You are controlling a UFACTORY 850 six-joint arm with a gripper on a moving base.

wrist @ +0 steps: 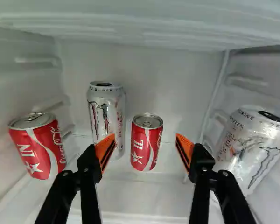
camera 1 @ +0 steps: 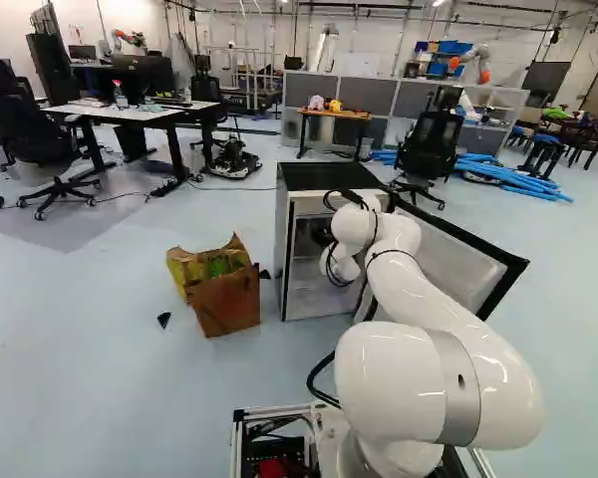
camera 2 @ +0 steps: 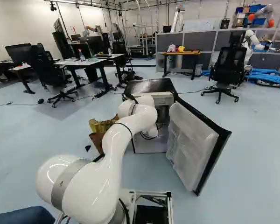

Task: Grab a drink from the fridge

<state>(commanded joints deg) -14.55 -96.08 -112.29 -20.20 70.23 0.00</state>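
The fingers stand spread wide, orange pads facing each other, with nothing between them. The drinks are ahead of them inside the fridge. A red can shows in line with the gap, beyond the fingertips, upright and untouched. Just beside it, a tall silver can stands in line with one finger, whose pad covers part of the can's lower end from the wrist camera. Outside that same finger, well apart from the tall can, is a second red can. Outside the opposite finger, near the side wall, is another silver can. The white arm reaches into the fridge, and the fridge door hangs open beside the arm.
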